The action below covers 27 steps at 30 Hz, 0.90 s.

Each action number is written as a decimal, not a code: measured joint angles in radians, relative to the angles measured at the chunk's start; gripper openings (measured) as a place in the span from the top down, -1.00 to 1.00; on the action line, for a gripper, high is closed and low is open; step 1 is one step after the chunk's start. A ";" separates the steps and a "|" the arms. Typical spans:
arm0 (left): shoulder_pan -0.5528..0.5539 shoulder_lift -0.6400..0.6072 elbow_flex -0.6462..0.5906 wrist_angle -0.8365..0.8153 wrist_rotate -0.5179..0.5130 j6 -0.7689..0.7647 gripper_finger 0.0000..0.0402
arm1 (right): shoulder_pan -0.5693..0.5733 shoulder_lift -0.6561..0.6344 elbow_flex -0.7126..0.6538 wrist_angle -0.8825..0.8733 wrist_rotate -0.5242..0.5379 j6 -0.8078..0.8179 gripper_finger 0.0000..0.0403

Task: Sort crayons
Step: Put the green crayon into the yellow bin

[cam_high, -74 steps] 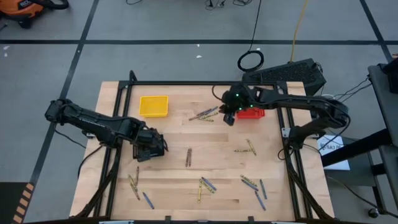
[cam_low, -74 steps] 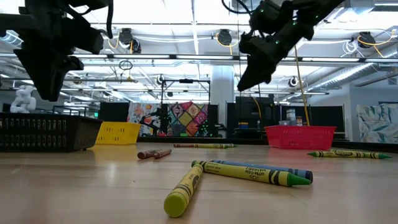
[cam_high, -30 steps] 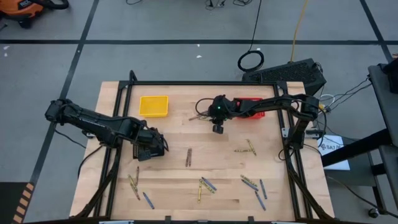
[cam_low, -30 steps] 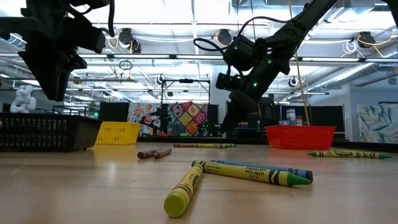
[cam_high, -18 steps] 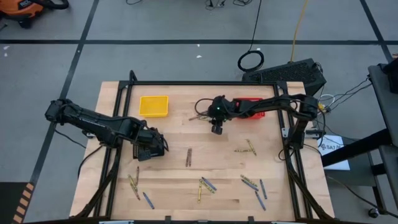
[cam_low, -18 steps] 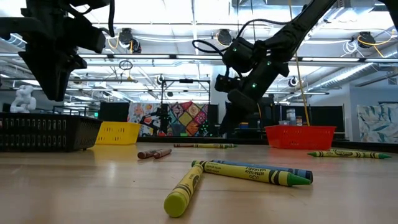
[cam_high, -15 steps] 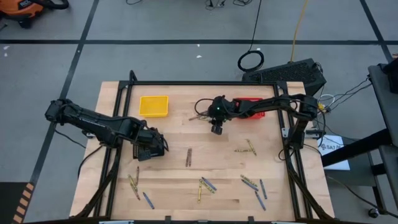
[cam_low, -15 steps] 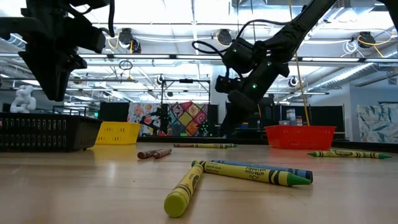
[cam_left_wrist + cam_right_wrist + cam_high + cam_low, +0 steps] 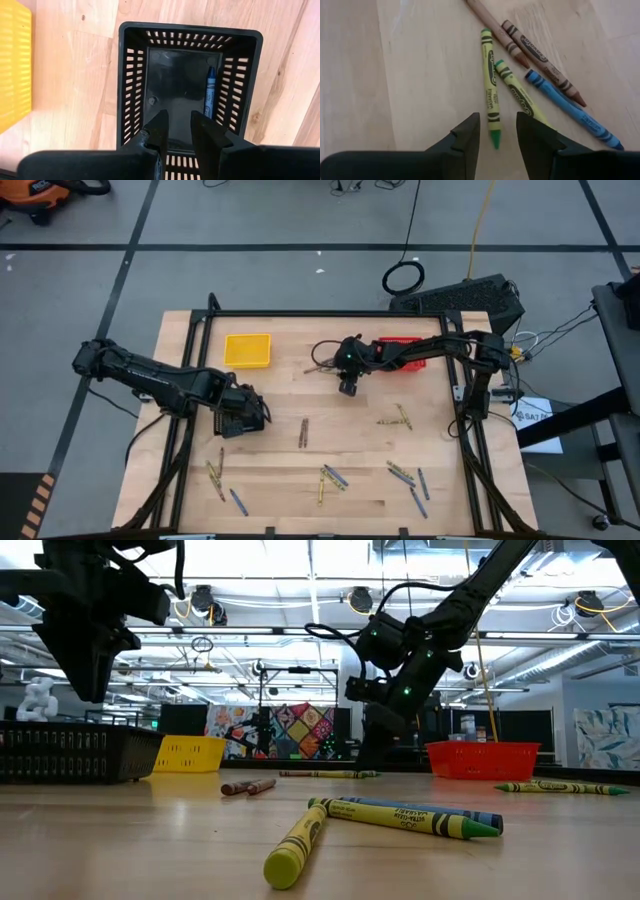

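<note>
- The job looks like it has only just begun. Most of the crayons lie all over the wooden table, not in any basket.
- One blue crayon lies inside the black basket. That is the only sorted crayon I can see.
- I see no crayons in the yellow basket. The arm hides most of the red basket, so I cannot tell what is in it.
- The right gripper hangs over a little bunch of crayons near the red basket. Its jaws are apart with nothing between them. A green crayon lies right in front of the gap.
- Beside it are another green one, two brown ones and a blue one.
- The left gripper hangs over the black basket. Its fingers are a little apart and hold nothing.
- More crayons wait near the front edge of the table, with a few in the middle and on the right side.
- So there is a lot left to do. I think the green crayon in the bunch comes next.
</note>
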 joint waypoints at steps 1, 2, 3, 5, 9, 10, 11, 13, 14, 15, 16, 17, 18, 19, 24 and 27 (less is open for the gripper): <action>0.000 0.000 0.000 0.000 0.000 0.000 0.62 | 0.000 0.000 0.000 0.000 0.000 -0.001 0.42; 0.000 0.000 0.000 0.000 0.000 0.000 0.62 | 0.000 0.002 0.000 0.001 0.000 -0.001 0.42; 0.000 0.000 0.000 0.000 0.000 0.000 0.62 | 0.000 0.005 0.000 0.001 0.000 -0.001 0.42; 0.000 0.000 0.000 0.000 0.000 0.000 0.62 | 0.000 0.017 0.000 0.002 0.000 -0.003 0.42; 0.000 0.000 0.000 0.001 0.000 0.000 0.62 | 0.000 0.052 0.001 0.026 -0.002 -0.001 0.42; 0.000 0.000 0.000 0.001 0.000 0.000 0.62 | 0.000 0.059 0.002 0.031 -0.002 0.001 0.42; 0.000 0.000 0.000 0.001 0.000 0.000 0.62 | 0.000 0.062 0.002 0.034 -0.002 0.002 0.42; 0.000 0.000 0.000 0.001 0.000 0.000 0.62 | 0.000 0.064 0.002 0.035 -0.002 0.002 0.43; 0.000 0.000 0.000 0.001 0.000 0.001 0.62 | 0.000 0.064 0.002 0.036 -0.002 0.003 0.44; 0.000 0.000 0.000 0.001 0.000 0.001 0.62 | 0.000 0.065 0.002 0.038 -0.002 0.004 0.47; 0.000 0.000 0.000 0.001 0.000 0.001 0.62 | 0.000 0.065 0.002 0.039 -0.002 0.008 0.50; 0.000 0.000 0.000 0.001 0.000 0.001 0.62 | 0.000 0.065 0.002 0.042 -0.002 0.013 0.53; 0.000 0.000 0.000 0.001 0.000 0.001 0.62 | 0.000 0.066 0.002 0.043 -0.002 0.021 0.57; 0.000 0.000 0.000 0.001 0.000 0.001 0.62 | 0.000 0.066 0.002 0.044 -0.002 0.027 0.62; 0.000 0.000 0.000 0.001 -0.005 0.000 0.62 | 0.000 0.068 0.002 0.041 -0.001 0.041 0.88; 0.000 0.000 0.000 0.001 -0.005 -0.001 0.62 | 0.000 0.068 0.002 0.037 -0.002 0.055 0.97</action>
